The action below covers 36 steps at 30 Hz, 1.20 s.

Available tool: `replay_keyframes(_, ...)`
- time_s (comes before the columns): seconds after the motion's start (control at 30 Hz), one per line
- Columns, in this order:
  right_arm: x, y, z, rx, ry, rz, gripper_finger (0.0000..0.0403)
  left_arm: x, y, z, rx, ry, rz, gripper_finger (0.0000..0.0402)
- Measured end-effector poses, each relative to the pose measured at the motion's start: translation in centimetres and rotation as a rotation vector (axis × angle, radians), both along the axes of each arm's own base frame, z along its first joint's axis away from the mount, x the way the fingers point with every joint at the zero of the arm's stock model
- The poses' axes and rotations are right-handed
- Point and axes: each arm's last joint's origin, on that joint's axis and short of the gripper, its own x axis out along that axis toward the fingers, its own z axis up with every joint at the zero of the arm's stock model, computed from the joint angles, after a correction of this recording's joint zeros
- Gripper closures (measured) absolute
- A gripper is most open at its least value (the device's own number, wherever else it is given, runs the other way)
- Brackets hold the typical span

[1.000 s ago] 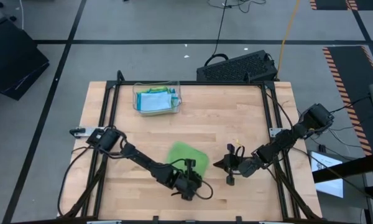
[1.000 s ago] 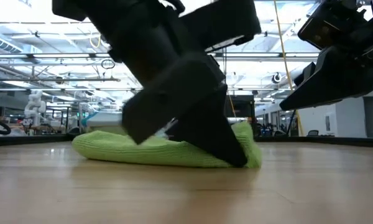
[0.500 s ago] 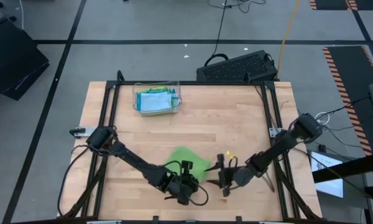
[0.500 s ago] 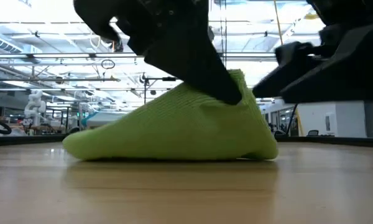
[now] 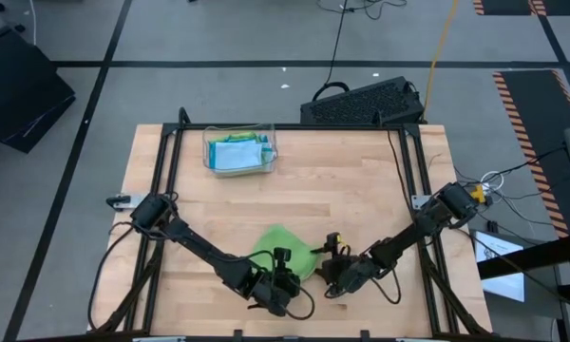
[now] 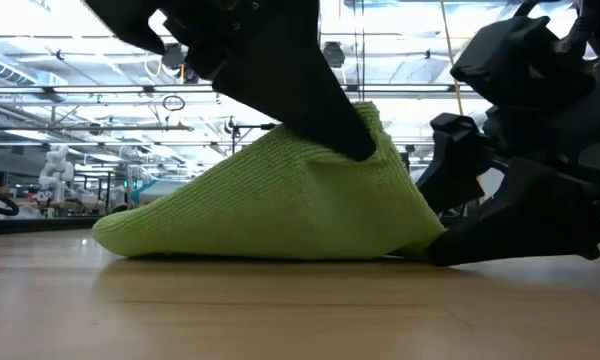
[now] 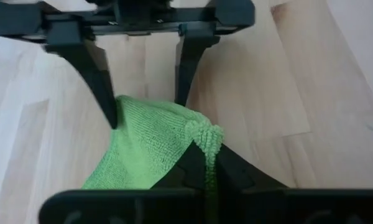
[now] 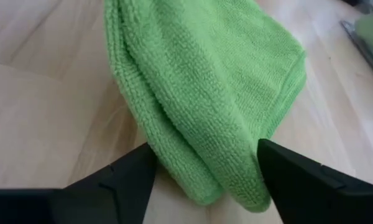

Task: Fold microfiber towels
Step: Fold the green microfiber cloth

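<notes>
Your lime green towel [image 5: 283, 249] lies bunched on the wooden worktop [image 5: 342, 190], toward its front edge and a little left of the middle, with one part pulled up into a peak. Your left end effector [image 5: 283, 275] sits at the towel's front edge, its fingers pinched closed on a fold of the cloth; the left wrist view shows a ridge of green pile [image 7: 205, 134] squeezed between the two dark fingers. In the low view that pinched fold is the high point of the towel [image 6: 280, 205], and the rest slopes down to the worktop on both sides. Your right end effector [image 5: 329, 277] is low at the towel's right side with its fingers spread wide, one on each side of the folded green edge [image 8: 205, 124], holding nothing. Well apart, near the back left of the worktop, a clear plastic tray [image 5: 239, 150] holds more towels, light blue with some green among them.
</notes>
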Motion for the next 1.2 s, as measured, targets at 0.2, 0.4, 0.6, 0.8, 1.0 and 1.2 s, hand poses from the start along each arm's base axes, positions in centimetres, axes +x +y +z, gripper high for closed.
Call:
replay_keyframes(0.2,0.3,-0.6,-0.1,-0.005,0.011,-0.017,0.0208,0.0,0.1,0.0,0.016,-0.013,0.016,0.0393)
replay_keyframes(0.4,0.5,-1.1,-0.1,0.032,0.017,-0.037,0.0311,0.0,0.1,0.1,0.028,-0.021,0.029,0.0386)
replay_keyframes(0.6,0.1,-0.9,2.5,0.067,-0.031,-0.026,0.0393,-0.5,0.0,1.8,0.030,-0.047,0.017,0.0395)
replay_keyframes(0.8,-1.2,-0.7,8.5,0.198,-0.162,-0.020,0.0398,-1.4,0.1,5.7,0.019,-0.164,0.044,0.0388)
replay_keyframes(1.0,-1.7,0.6,13.9,0.309,-0.162,-0.050,0.0397,-1.7,0.5,9.4,-0.050,-0.337,0.124,0.0389)
replay_keyframes(1.2,-3.3,3.6,18.2,0.433,-0.003,-0.044,0.0397,-3.6,-1.7,10.9,-0.126,-0.370,0.037,0.0394)
